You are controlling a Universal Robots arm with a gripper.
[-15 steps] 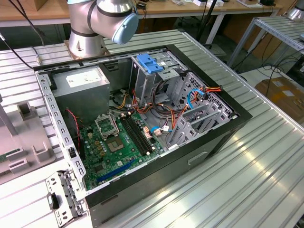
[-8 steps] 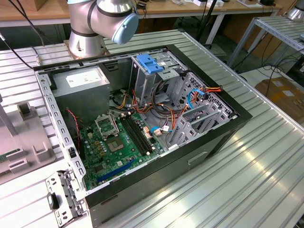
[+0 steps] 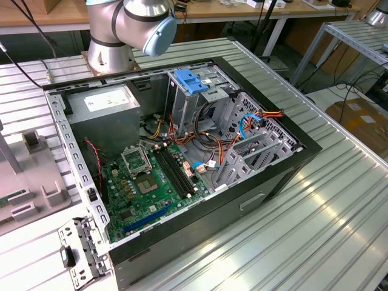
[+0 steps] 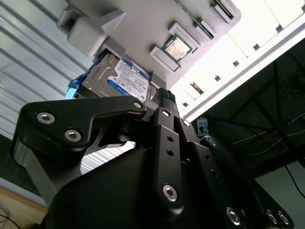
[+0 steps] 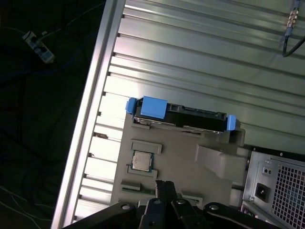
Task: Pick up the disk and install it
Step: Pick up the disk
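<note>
The gripper point(image 5: 164, 183) hangs over the grey holder point(image 5: 181, 162) that lies on the ribbed metal table point(image 5: 200, 43), outside the open computer case point(image 3: 291, 159). Its two black fingers look pressed together with nothing between them, so I judge it clenched and empty. The disk point(image 5: 195, 119) is not in its grasp. It stands on its long edge in a slot at the holder's far side, ahead of the fingertips and beyond the small square processor chip point(image 5: 141, 161), which sits between the fingertips and the disk. Blue rails cap both short ends, and a blue tab rises near one of them. In the second wrist view the gripper point(image 4: 164, 93) points towards the disk point(image 4: 121, 78), whose white and blue label face is turned partly to the camera, and the two are clearly apart. The disk's long axis runs crosswise to the way the gripper points. It seems to lie along the line on which the fingers would part, so as things stand they would span its length rather than its thin body. In the exterior view the drive cage with its blue latch point(image 3: 191, 82) stands open inside the case, with no drive seated that I can make out
</note>
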